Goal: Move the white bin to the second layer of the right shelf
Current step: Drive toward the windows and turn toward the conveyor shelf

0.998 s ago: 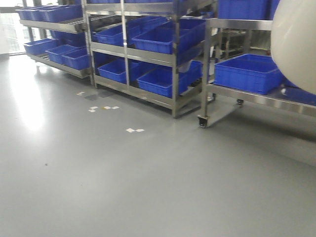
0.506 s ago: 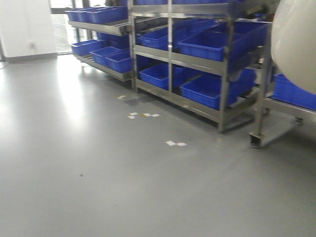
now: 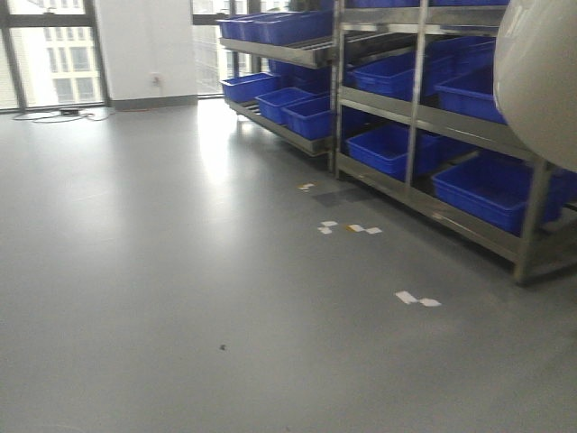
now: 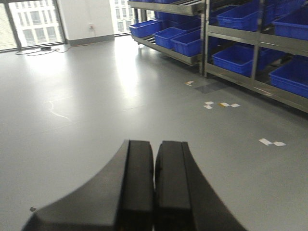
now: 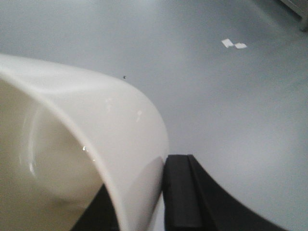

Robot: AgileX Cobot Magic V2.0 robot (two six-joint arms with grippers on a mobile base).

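The white bin (image 3: 541, 81) is a glossy cream tub filling the top right corner of the front view, held up off the floor. In the right wrist view its rim and hollow inside (image 5: 72, 134) fill the left half. My right gripper (image 5: 144, 192) is shut on the bin's wall, one black finger (image 5: 179, 192) outside and the other inside. My left gripper (image 4: 155, 144) is shut with nothing in it, hanging over bare grey floor. Steel racks (image 3: 424, 113) stand at the right; I cannot tell which level is the right shelf second layer.
Blue crates (image 3: 388, 149) fill the rack levels. A second rack (image 3: 279, 50) with more crates runs back toward the windows (image 3: 50, 54). White tape marks (image 3: 416, 298) dot the grey floor near the racks. A cable (image 3: 63, 114) lies by the far wall.
The front view has swung left: the racks slid to the right of the frame, the wheeled cart left view, and windows and a white wall appeared. The bin keeps its place in the frame.
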